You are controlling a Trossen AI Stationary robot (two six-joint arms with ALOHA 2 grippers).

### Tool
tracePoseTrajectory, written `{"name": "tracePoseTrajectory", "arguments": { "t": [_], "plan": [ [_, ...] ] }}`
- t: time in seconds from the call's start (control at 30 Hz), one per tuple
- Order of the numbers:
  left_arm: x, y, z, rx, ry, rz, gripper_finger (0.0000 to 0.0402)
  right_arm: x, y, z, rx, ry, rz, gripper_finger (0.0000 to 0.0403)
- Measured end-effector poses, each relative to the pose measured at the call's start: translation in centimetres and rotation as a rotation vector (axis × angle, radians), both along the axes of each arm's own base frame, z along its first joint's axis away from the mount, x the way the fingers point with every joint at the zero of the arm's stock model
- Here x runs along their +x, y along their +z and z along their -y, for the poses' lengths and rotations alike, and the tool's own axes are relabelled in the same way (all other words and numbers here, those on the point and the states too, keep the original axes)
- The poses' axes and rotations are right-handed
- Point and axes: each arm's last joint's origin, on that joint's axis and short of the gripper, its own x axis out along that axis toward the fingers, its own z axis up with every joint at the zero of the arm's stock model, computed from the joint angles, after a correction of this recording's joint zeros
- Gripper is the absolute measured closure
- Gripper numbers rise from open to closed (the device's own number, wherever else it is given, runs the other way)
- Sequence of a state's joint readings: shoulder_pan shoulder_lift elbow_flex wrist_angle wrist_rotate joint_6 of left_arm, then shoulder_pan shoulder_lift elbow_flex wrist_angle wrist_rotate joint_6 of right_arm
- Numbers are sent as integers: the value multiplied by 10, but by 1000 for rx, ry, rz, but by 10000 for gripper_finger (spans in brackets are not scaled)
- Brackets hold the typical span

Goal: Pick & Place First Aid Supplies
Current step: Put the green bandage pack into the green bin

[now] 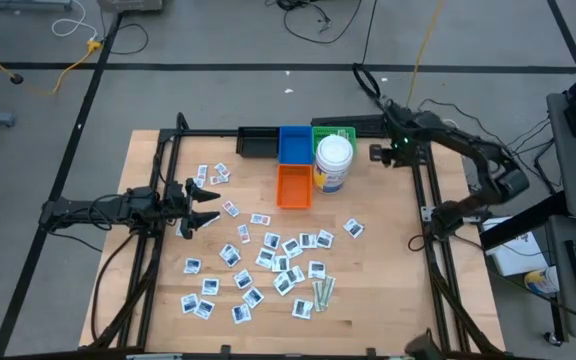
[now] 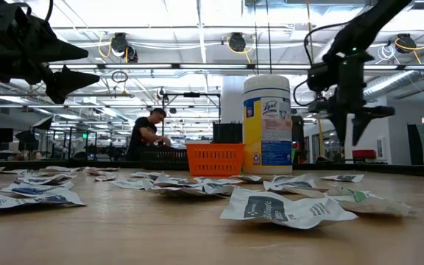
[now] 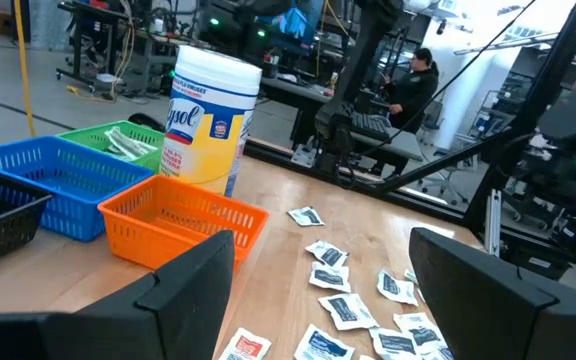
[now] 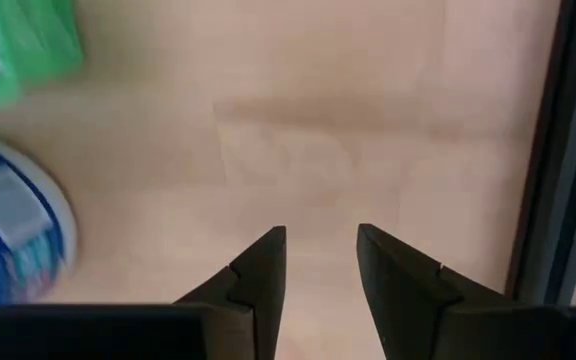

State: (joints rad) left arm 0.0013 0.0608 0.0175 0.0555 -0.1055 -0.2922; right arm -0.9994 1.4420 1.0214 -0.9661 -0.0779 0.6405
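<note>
Left gripper fingers spread, empty, at table left edge; first aid supplies scattered mid-table, print too small to read; right gripper fingers parted, empty, above bare wood beside wipes tub.

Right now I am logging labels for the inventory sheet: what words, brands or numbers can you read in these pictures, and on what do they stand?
"Lysol": on the yellow and white wipes canister, low view.
"Lysol", first letter cut off at the side: same canister, left wrist view.
Small print below the brand on the canister: too small to read.
Print on the packets and the wrapped strips: too blurred to read.
Baskets, table, both pincers: no text visible.
</note>
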Motion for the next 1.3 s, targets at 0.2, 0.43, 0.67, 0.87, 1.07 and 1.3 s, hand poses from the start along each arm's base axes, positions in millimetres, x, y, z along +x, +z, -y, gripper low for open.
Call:
{"name": "tracePoseTrajectory", "arguments": {
  "t": [0.2, 0.43, 0.67, 0.87, 1.07, 1.3],
  "plan": [
    [0, 0, 0, 0, 0, 1, 96, -8, -6, -35, 2, -7, 7, 285],
    [0, 0, 0, 0, 0, 1, 96, 8, -4, -70, 6, 104, 15, 285],
    [0, 0, 0, 0, 0, 1, 96, 33, 1, -112, 16, 251, 30, 288],
    [0, 0, 0, 0, 0, 1, 96, 47, 4, -155, 38, 333, 40, 289],
    [0, 0, 0, 0, 0, 0, 96, 53, 4, -198, 63, 398, 34, 289],
    [0, 0, 0, 0, 0, 0, 96, 51, 1, -243, 94, 418, 8, 289]
  ]
}}
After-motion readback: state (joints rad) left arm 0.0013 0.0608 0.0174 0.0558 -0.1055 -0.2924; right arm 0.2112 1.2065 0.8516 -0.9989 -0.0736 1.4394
